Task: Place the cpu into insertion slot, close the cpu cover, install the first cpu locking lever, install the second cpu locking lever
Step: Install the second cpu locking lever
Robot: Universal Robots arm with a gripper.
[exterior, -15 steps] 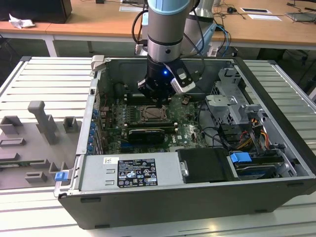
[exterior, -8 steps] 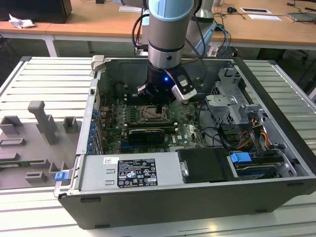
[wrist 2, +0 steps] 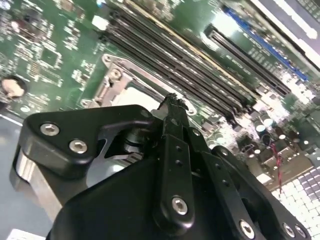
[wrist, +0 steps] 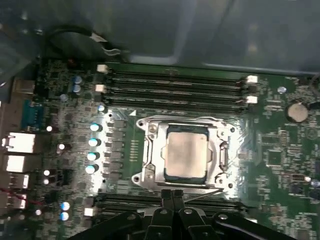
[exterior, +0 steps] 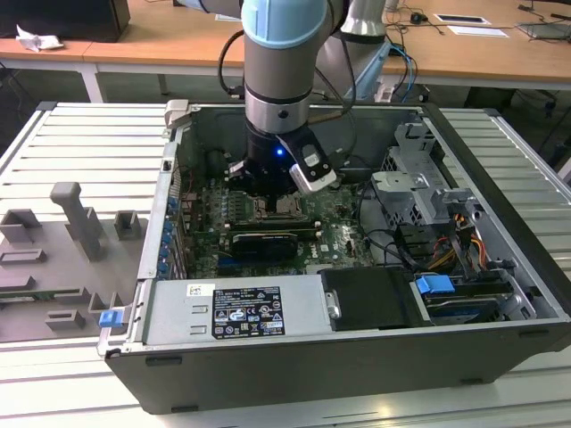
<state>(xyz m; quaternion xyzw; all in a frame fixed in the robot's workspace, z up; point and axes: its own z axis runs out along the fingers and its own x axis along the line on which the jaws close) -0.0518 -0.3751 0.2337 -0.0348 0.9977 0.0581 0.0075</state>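
The cpu [wrist: 186, 152] lies flat in the insertion slot [wrist: 141, 124], its pale silver top showing through the window of the cpu cover [wrist: 150, 156], which lies down over it. A thin wire lever [wrist: 207, 193] runs along the socket edge nearest my fingers. My gripper [wrist: 173, 194] is shut, with its tips just off that edge. In the second wrist view the gripper [wrist 2: 175, 102] hovers low over the socket's rim [wrist 2: 112, 75], the cpu [wrist 2: 135, 95] right behind it. In the exterior view the gripper [exterior: 268, 198] hangs over the socket [exterior: 285, 209] inside the open computer case.
Long black memory slots [wrist: 175, 85] run on both sides of the socket. A round battery [wrist: 296, 112] sits on the board. In the exterior view a grey drive cage [exterior: 419, 178], cables [exterior: 446, 250] and the power supply [exterior: 241, 312] crowd the case around the board.
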